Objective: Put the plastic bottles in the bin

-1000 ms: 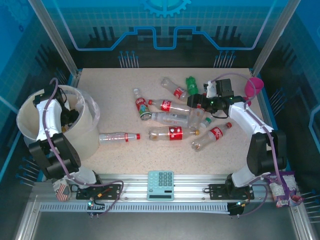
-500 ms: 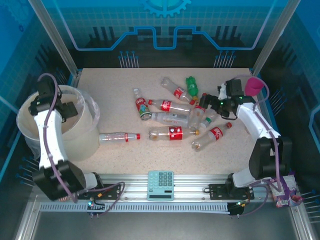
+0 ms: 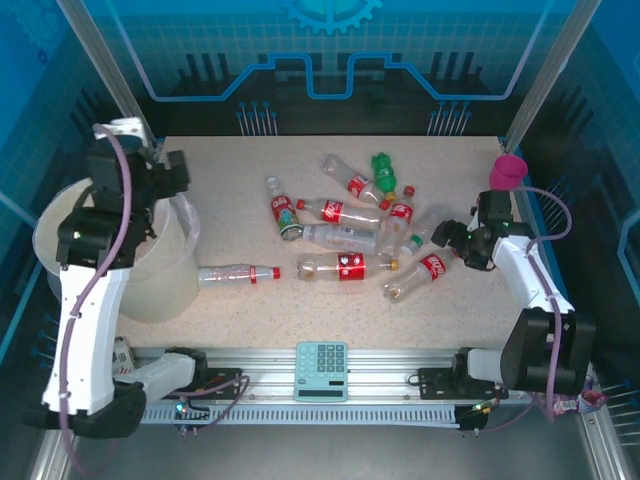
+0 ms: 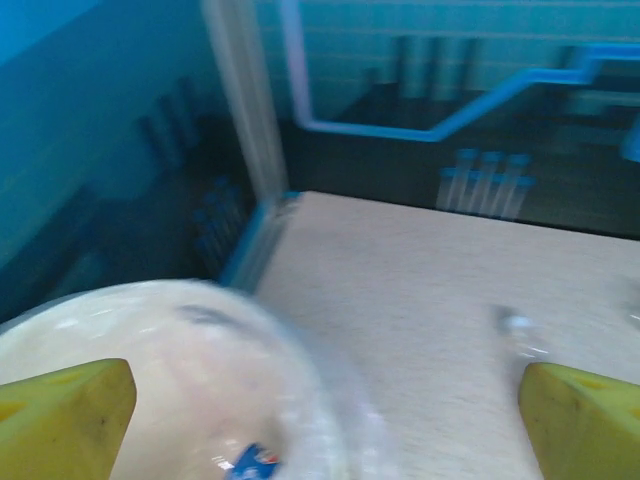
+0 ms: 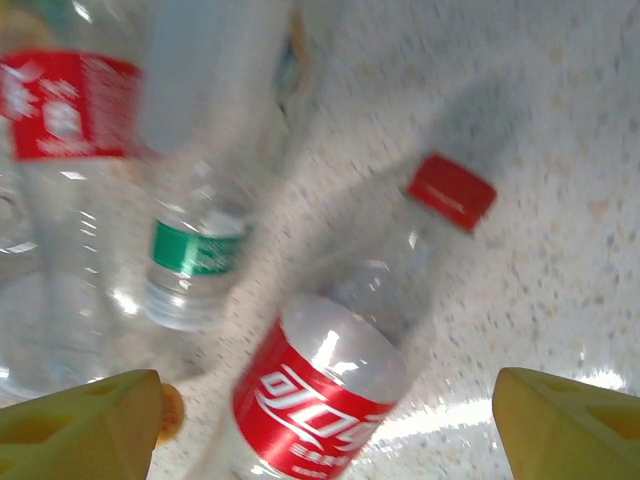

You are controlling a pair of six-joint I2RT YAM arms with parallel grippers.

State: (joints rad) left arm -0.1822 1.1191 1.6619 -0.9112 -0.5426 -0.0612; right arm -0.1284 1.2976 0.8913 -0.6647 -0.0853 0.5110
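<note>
Left claw is hovering spread wide above the bin rim. Right claw, also spread, is straddling a red-labelled bottle lying on the worktop. Other bottles are lying close by.

Speckled beige table with a cluster of plastic bottles lying centre-right, 1 bottle apart beside the cream bin at left.

The bin stands at the left edge of the table, the plastic bottles scattered to its right.
</note>
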